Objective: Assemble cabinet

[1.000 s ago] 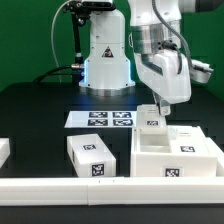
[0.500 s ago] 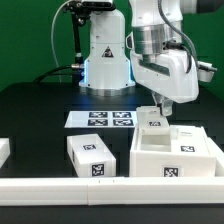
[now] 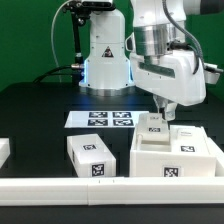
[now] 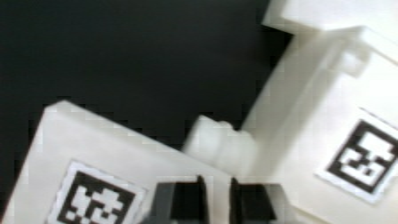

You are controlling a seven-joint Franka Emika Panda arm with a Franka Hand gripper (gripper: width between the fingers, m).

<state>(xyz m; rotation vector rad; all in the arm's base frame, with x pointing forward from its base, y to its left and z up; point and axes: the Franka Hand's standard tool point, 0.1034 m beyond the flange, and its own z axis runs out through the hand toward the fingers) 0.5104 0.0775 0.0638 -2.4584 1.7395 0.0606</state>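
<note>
The cabinet (image 3: 178, 152) is the large white open box with a tag on its front, at the exterior view's right. A smaller white tagged block (image 3: 152, 124) is tilted partway into its open left slot. My gripper (image 3: 165, 116) hangs just over the cabinet's back edge, right of that block. In the wrist view the gripper (image 4: 217, 203) is shut, its dark fingers (image 4: 183, 202) nearly together with only a thin pale slit between them. Below them lie two white tagged surfaces (image 4: 98, 170) (image 4: 338, 110) and a small white nub (image 4: 214, 132). I cannot tell whether the fingertips touch anything.
A white tagged drawer block (image 3: 92, 156) sits left of the cabinet. The marker board (image 3: 100, 118) lies behind it, before the robot base (image 3: 105, 60). A long white rail (image 3: 90, 187) runs along the front edge. Another white piece (image 3: 4, 150) shows at the far left.
The arm has moved only slightly toward the exterior view's right, staying at the cabinet's back edge just right of the small tagged block. The jaws stayed shut.
</note>
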